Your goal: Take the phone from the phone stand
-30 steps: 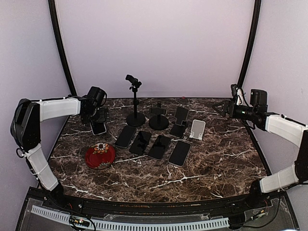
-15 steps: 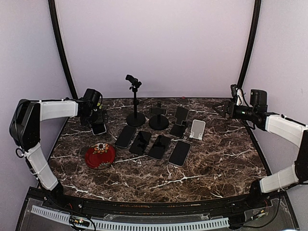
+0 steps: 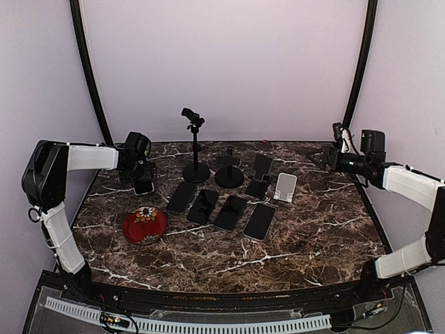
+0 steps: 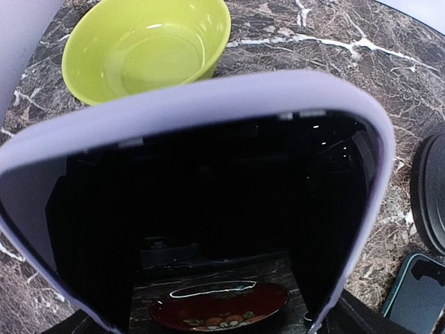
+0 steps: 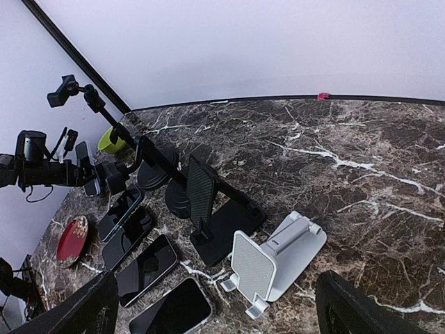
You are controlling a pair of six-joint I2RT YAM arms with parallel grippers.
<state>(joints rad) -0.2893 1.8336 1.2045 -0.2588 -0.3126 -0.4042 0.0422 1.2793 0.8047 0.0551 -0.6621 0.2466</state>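
The left gripper [image 3: 142,170], its fingers spread wide, hovers at the phone [image 4: 208,209] propped just behind the red plate [image 3: 144,225], seemingly to grasp it; the right gripper [image 5: 219,306] hangs spread wide, far right of it.

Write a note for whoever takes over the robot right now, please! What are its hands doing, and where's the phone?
Left gripper: right up against the lavender-cased phone at the table's far left. Its fingers are mostly out of sight, so I can't tell if it is gripping.
Right gripper: open, empty, hovering over the far right.
Done: the left arm has reached the phone.
Left to do: the phone looks propped upright, with its stand hidden from view. Grasp it, lift it off and set it down.
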